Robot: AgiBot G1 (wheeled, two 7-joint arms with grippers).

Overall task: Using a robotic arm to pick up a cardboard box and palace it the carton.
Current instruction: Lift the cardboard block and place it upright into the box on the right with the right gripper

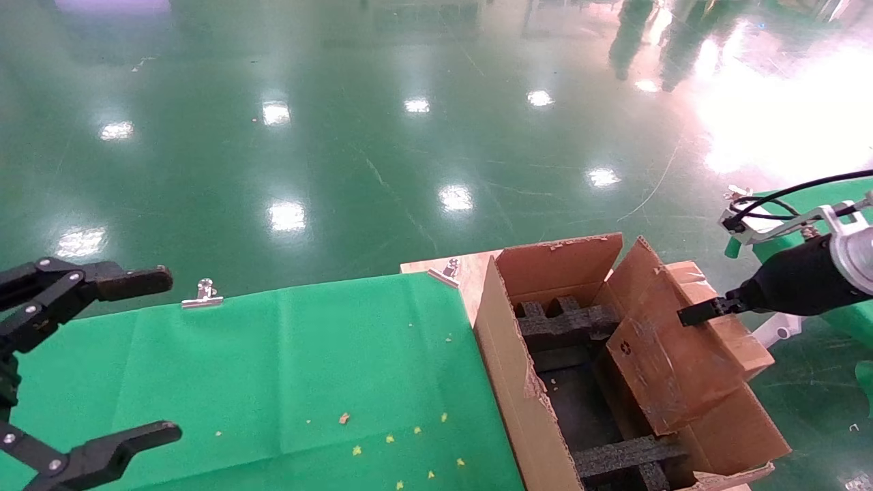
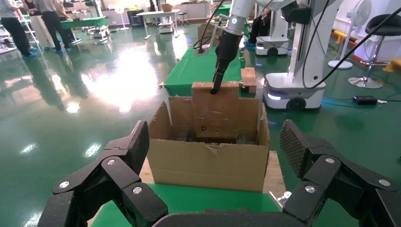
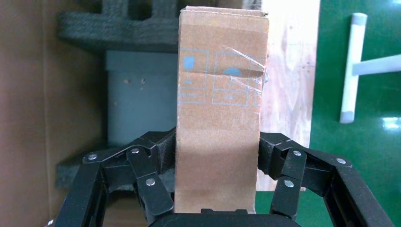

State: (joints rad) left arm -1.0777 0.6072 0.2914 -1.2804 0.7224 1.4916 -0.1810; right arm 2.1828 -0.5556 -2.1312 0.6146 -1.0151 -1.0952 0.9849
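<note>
The right gripper (image 3: 217,189) is clamped on the cardboard box (image 1: 672,354). Its black fingers (image 3: 156,161) press on the two wide sides of the box, near one end. The box hangs tilted over the open carton (image 1: 518,382), at about 3 o'clock in the head view. Its low end dips inside, close to the black foam inserts (image 1: 566,320) and the right flap (image 1: 736,341). I cannot tell if it touches them.

The box looks light, because one small grip holds it up. It looks stiff and flat, so it should not bend. Plain cardboard is not slippery, but the clear tape (image 3: 243,71) on it is smooth. The blue glass mark (image 3: 188,66) on its side hints that something breakable may be inside. So it is best to hold it on the wide flat sides, away from the tape, and to set it down gently.

The task looks nearly done. I think the box must go lower into a gap between the foam pieces. It could catch on the foam or on the ragged carton edge.

The left gripper (image 1: 102,361) waits at 9 o'clock over the green cloth (image 1: 307,361), with its fingers wide apart and nothing in them.
</note>
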